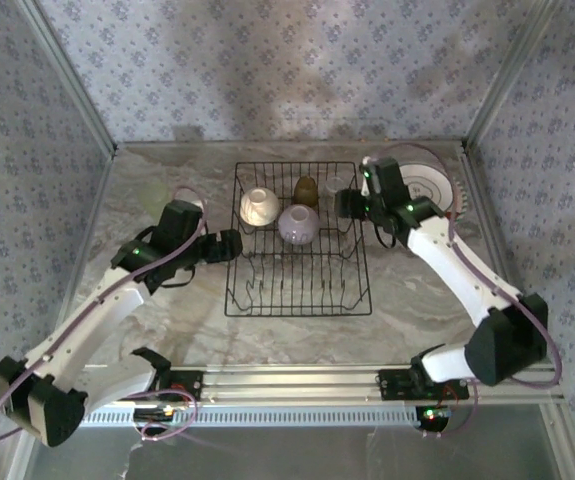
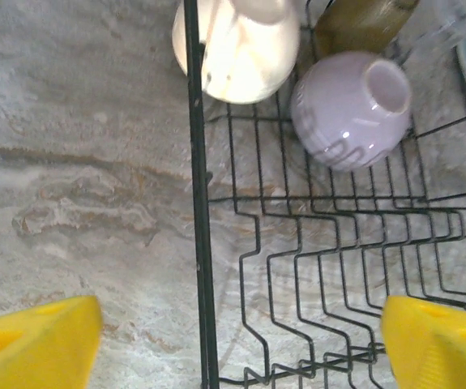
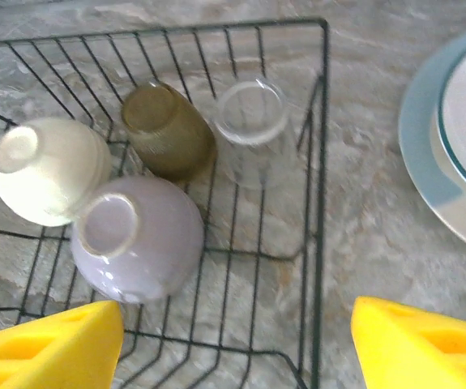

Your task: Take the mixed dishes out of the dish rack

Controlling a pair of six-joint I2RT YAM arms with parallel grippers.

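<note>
Rack sits mid-table, a gripper at each side

The dish rack (image 1: 298, 314) has a cream bowl (image 1: 259, 206) and a lilac bowl (image 1: 298, 225) bottom-up at its far end, next to an olive cup (image 1: 306, 190) and a clear glass (image 3: 251, 113). Plates (image 1: 432, 185) are stacked on the table to its right. Left gripper (image 2: 241, 340) and right gripper (image 3: 237, 340) are both spread wide, holding nothing.
</note>
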